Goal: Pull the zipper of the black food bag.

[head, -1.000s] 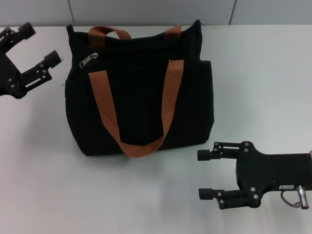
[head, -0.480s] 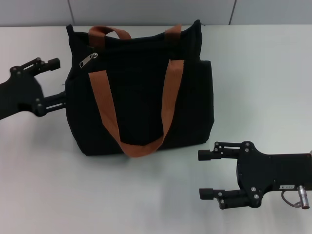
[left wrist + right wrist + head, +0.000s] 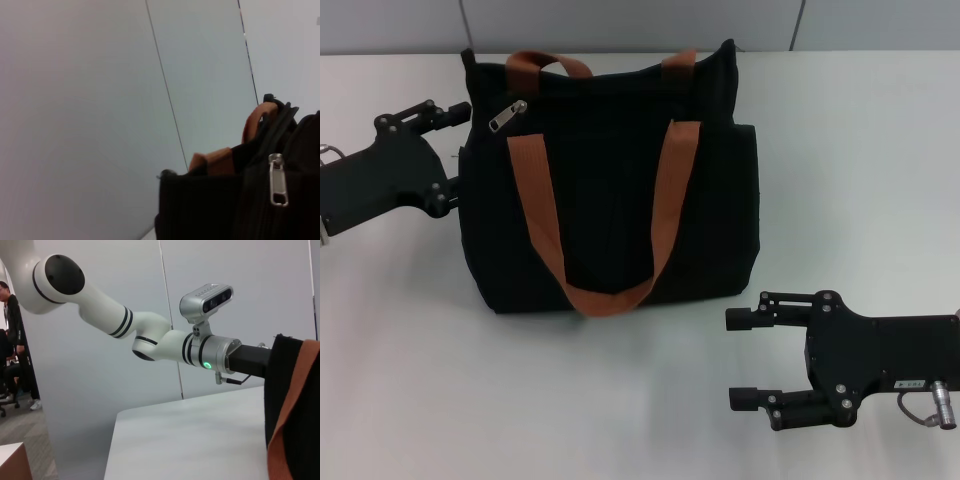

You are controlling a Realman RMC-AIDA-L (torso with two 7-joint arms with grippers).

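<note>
Zipper (image 3: 508,115) first: you had its silver pull tab lying at the far left corner of the black food bag (image 3: 610,200), slanted along the zip line and untouched. At the left of the scene, your left gripper (image 3: 458,148) sat right against the bag's left side wall, fingers spread, the far finger (image 3: 450,111) level with the top edge and just left of the tab, the near one lower against the fabric. I judge you brought it in there to pin that corner, so the soft bag would not slide or fold when the tab gets drawn. Its wrist camera looked along the top edge and caught the tab (image 3: 277,180) hanging flat and close, which fits that reading, though it showed no fingers.

Moving right, the bag stood upright on the white table (image 3: 860,150), boxy and closed, with the near orange strap (image 3: 605,290) drooping down its front face and the far strap (image 3: 545,62) arching over the top. That near strap lay clear of the zip line, so it should not snag the pull.

At the near right, your right gripper (image 3: 744,358) hovered just clear of the bag, fingers wide and holding nothing, aimed left. You seemed to be keeping it parked until the corner was braced; reaching the tab would mean crossing the whole bag
</note>
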